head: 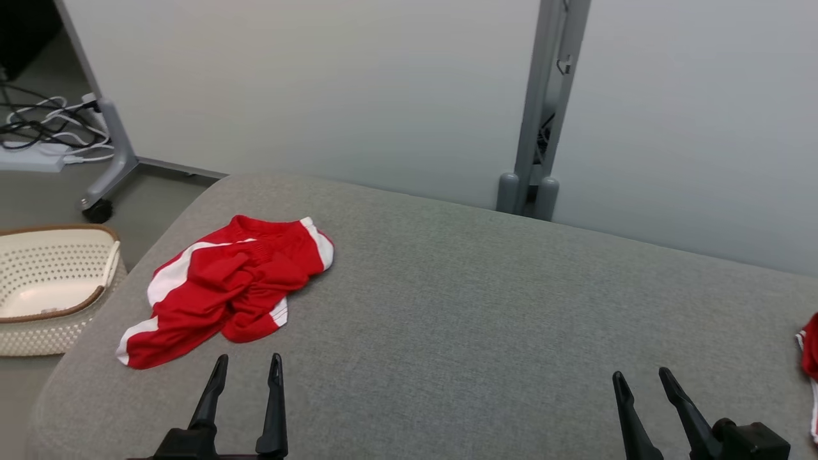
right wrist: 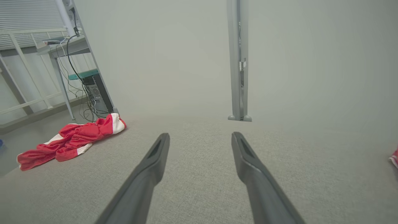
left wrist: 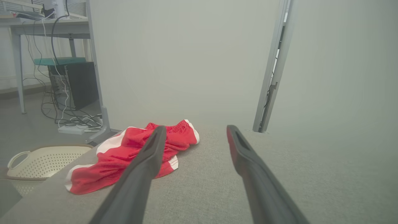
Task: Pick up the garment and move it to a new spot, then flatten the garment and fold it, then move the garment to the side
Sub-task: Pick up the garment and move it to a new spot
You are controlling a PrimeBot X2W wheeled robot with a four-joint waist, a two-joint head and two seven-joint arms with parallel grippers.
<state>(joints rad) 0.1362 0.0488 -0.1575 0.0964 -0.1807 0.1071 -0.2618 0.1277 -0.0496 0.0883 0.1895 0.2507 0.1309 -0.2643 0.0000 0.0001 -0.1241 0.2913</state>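
A crumpled red garment (head: 223, 287) with white side stripes lies on the grey table (head: 479, 306) at its left side. In the left wrist view the garment (left wrist: 124, 155) lies just ahead and left of the fingers. The right wrist view has the garment (right wrist: 71, 140) far to the left. My left gripper (head: 248, 367) is open and empty, hovering just in front of the garment near the table's front edge. Near the front right, my right gripper (head: 641, 378) is open too, with nothing between its fingers. Both pairs of fingers point toward the far wall.
A cream perforated basket (head: 51, 287) stands on the floor left of the table. Another red and white piece of cloth (head: 810, 358) pokes in at the table's right edge. White partition panels and a grey post (head: 540, 115) stand behind the table. Cables (head: 45, 128) lie on the floor, far left.
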